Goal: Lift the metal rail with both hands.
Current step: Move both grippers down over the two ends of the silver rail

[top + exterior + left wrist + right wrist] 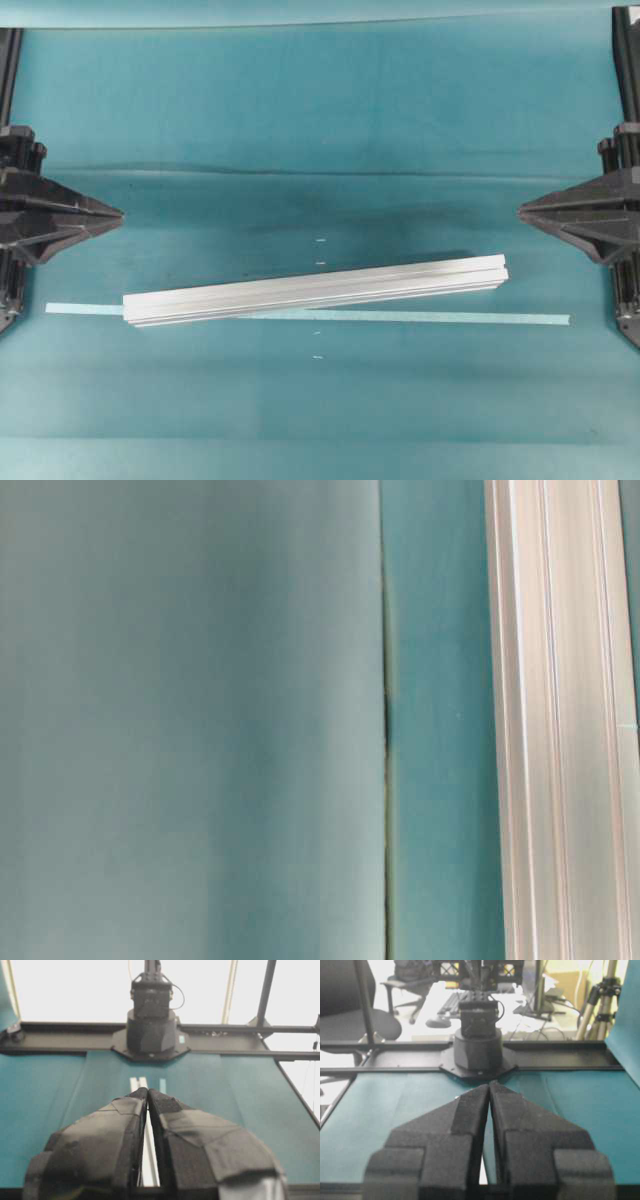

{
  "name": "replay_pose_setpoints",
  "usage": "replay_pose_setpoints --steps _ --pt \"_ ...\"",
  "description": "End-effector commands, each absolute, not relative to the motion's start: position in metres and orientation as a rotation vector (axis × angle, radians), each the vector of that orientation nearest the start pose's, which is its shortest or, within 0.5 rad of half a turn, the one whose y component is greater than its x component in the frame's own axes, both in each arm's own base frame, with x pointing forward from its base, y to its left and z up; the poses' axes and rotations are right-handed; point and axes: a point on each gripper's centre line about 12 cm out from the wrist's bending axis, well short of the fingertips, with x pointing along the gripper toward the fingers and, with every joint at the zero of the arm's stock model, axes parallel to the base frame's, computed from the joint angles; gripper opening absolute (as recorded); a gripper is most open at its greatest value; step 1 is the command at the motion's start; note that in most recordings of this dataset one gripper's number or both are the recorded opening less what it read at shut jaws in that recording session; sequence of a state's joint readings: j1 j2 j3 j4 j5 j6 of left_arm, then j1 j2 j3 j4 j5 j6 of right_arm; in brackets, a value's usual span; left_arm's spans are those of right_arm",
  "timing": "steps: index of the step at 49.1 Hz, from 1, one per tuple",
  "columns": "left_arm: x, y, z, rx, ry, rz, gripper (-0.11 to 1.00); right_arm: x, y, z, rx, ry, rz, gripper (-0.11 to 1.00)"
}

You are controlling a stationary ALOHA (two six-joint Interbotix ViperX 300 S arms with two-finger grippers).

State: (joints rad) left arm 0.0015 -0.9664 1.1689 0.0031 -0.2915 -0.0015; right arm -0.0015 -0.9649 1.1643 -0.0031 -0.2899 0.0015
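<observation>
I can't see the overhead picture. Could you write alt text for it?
A long silver metal rail lies slightly tilted on a teal table, crossing a thin pale tape strip. The partly open left gripper and right gripper sit at opposite edges, away from it.

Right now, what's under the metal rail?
The metal rail lies on the teal table cover, its left part crossing the pale tape strip. How the strip runs beneath the rail is hidden. Nothing else shows at its edges.
</observation>
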Motion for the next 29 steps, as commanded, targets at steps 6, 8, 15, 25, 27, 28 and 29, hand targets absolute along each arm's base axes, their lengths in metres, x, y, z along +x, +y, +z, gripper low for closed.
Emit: replay_pose_setpoints --steps 6,8,15,25,27,28,29 --pt "0.217 0.008 0.322 -0.05 0.076 0.037 0.03 0.207 -0.008 0.32 0.142 -0.047 -0.045 0.03" --pt "0.22 0.009 0.326 -0.058 0.128 0.043 -0.01 0.209 -0.011 0.324 0.159 0.005 -0.06 -0.01" --pt "0.228 0.01 0.337 -0.066 0.298 0.055 -0.05 0.217 -0.018 0.331 0.173 0.246 -0.09 -0.03" --pt "0.248 0.01 0.336 -0.072 0.497 0.059 -0.05 0.234 -0.023 0.323 0.181 0.577 -0.1 -0.03" --pt "0.252 0.01 0.333 -0.075 0.527 0.061 -0.05 0.24 -0.023 0.318 0.182 0.654 -0.098 -0.03" --pt "0.254 0.01 0.331 -0.077 0.544 0.062 -0.05 0.243 -0.023 0.316 0.184 0.68 -0.097 -0.03" --pt "0.257 0.01 0.329 -0.079 0.563 0.063 -0.05 0.245 -0.023 0.313 0.184 0.709 -0.096 -0.03"
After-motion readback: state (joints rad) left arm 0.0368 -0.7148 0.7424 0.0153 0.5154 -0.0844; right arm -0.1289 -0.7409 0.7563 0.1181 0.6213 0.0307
